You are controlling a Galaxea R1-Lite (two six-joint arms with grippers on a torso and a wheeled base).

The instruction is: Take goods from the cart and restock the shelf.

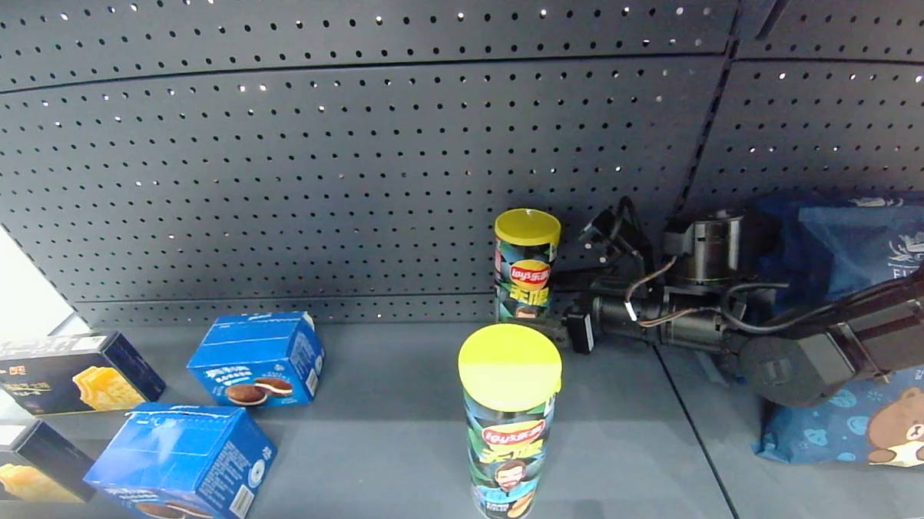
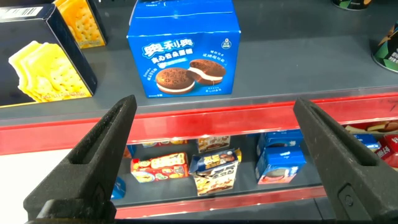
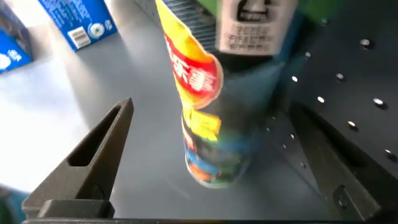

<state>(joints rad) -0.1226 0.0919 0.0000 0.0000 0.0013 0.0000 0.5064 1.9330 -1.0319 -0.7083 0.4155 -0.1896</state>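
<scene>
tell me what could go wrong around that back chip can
1. The back can stands tall and upright between the open fingers of the right gripper; a finger catching it on any pull-back could tip it.
2. The front can stands close by; a sideways swing of the arm may knock it over.

Right gripper straddling chip can, fingers spread wide, gap on both sides, no contact. Can base down on grey shelf deck, just beside perforated back panel. Yellow-red logo band across can body, blue-green print toward the base, barcode label toward the top end. Blue box farther along the deck, well apart from can. Second blue box near it, cut by frame edge.
</scene>
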